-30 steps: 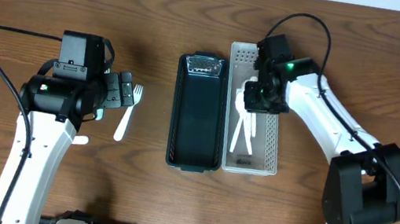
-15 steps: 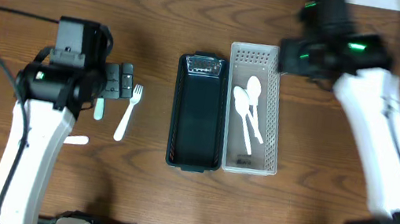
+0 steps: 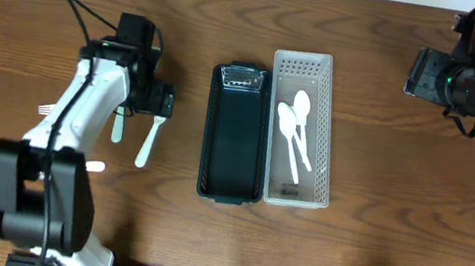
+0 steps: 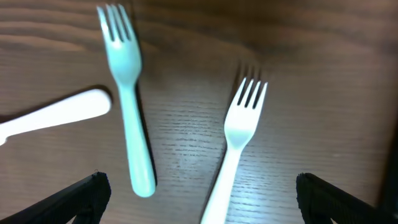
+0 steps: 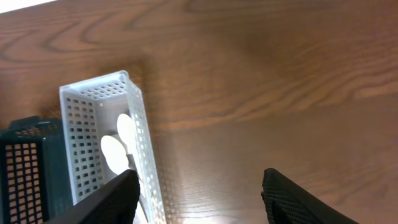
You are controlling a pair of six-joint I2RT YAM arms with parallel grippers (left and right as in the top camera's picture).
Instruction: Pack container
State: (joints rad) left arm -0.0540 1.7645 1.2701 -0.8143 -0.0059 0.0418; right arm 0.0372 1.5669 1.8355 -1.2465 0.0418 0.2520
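Note:
A white fork (image 3: 148, 141) and a mint fork (image 3: 118, 126) lie on the table left of the dark container (image 3: 236, 142). My left gripper (image 3: 150, 101) is open and empty just above them. In the left wrist view the mint fork (image 4: 129, 93) and white fork (image 4: 239, 134) lie between the open fingers (image 4: 202, 199). The white basket (image 3: 320, 70) holds white spoons (image 3: 296, 123). My right gripper (image 3: 425, 74) is open and empty, far right of the basket. In the right wrist view (image 5: 199, 199) the basket (image 5: 146, 149) is at the lower left.
Two more white utensils lie partly under my left arm, one end of each showing in the overhead view (image 3: 93, 166) and the handle of one in the left wrist view (image 4: 59, 112). The dark container (image 5: 25, 168) stands against the basket's left side.
My right gripper has left the basket and pulled back up and to the far right, leaving the spoons in it. My left arm has swung so the gripper is over the forks.

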